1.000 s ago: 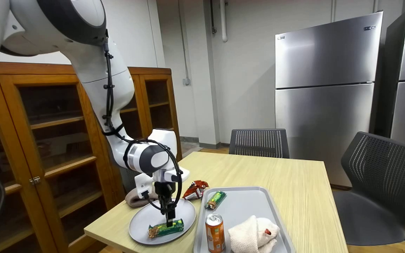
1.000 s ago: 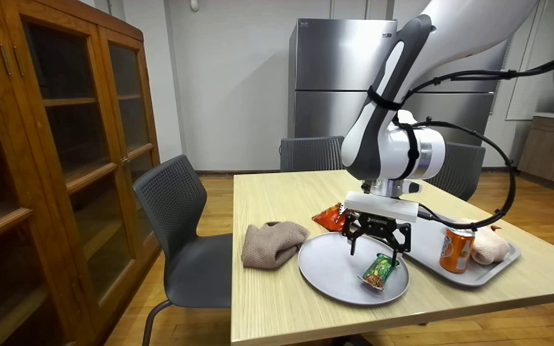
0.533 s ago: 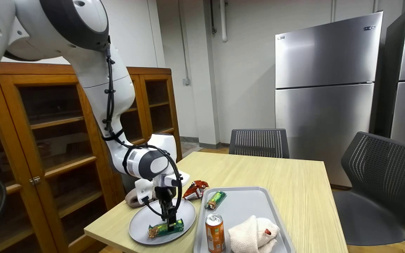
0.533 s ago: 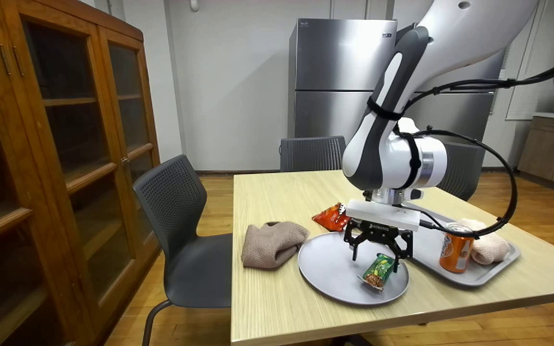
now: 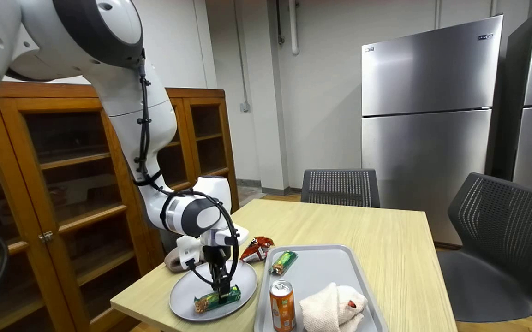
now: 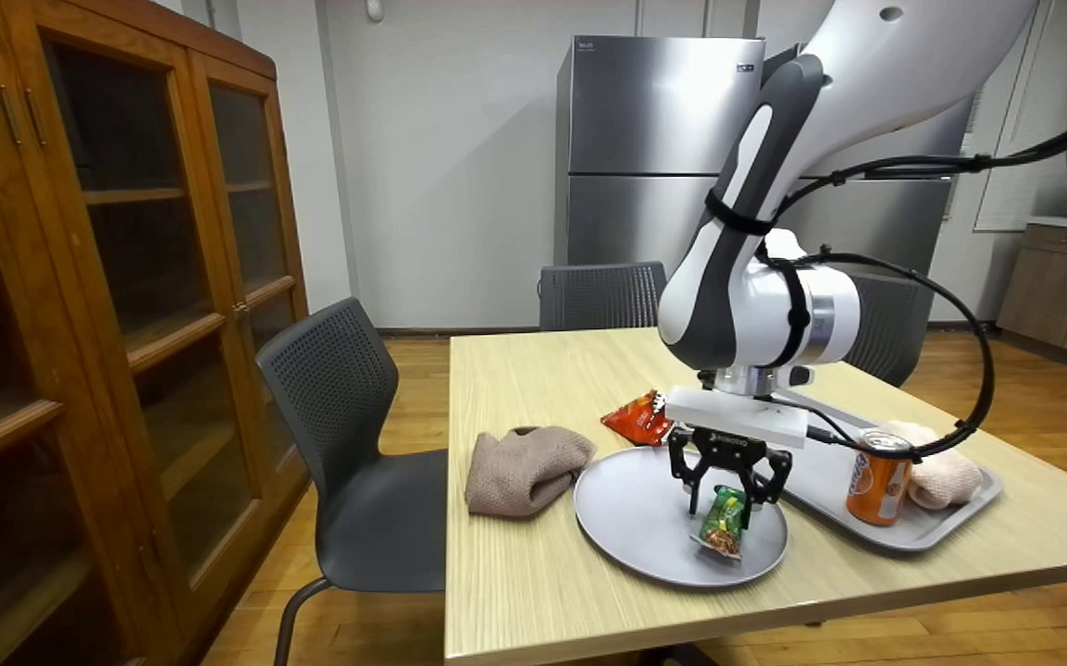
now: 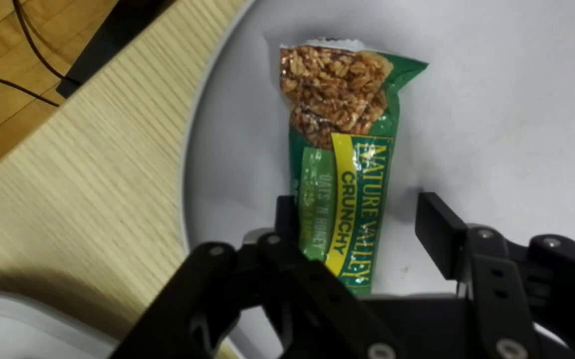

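Observation:
A green granola bar packet [image 7: 342,164] lies on a round grey plate [image 7: 491,99], its oat-picture end away from my gripper [image 7: 359,224]. My jaws stand part way open with the packet between them. The left finger appears against the packet's left edge. On the right, bare plate shows between the packet and the finger pad [image 7: 434,234]. The packet's near end is hidden behind the gripper. In both exterior views the gripper [image 6: 719,514] points straight down, its fingertips low over the plate [image 5: 185,293] and on either side of the packet [image 6: 725,523].
Beside the plate a grey tray [image 5: 325,265] holds another green packet [image 5: 284,262], an upright orange can [image 5: 282,306] and a whitish cloth [image 5: 323,309]. A red snack bag [image 6: 637,419] and a brown cloth [image 6: 528,470] lie near the plate's far side. Chairs surround the table.
The gripper has come down to the plate, and over the last half second its jaws have drawn closer together. The packet has shifted and turned slightly on the plate.

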Available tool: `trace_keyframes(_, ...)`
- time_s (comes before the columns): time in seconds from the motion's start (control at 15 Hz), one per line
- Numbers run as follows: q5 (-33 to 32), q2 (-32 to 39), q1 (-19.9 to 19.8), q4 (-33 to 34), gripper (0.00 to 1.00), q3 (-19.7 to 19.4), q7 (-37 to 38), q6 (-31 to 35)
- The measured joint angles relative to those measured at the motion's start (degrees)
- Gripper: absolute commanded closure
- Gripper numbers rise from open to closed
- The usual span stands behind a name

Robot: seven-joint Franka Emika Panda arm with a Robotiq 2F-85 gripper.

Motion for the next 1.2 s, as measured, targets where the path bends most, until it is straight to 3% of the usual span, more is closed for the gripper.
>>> trace_keyframes(0.2,0.0,0.0,0.2,0.0,0.87,0.0,0.0,0.0)
trace_keyframes(0.87,-1.6,-3.4,0.7,-0.9,0.87,0.6,-1.0,0.0)
trace_keyframes(1.2,-5.2,-6.0,3.5,-1.2,0.87,1.8,-1.8,-0.1)
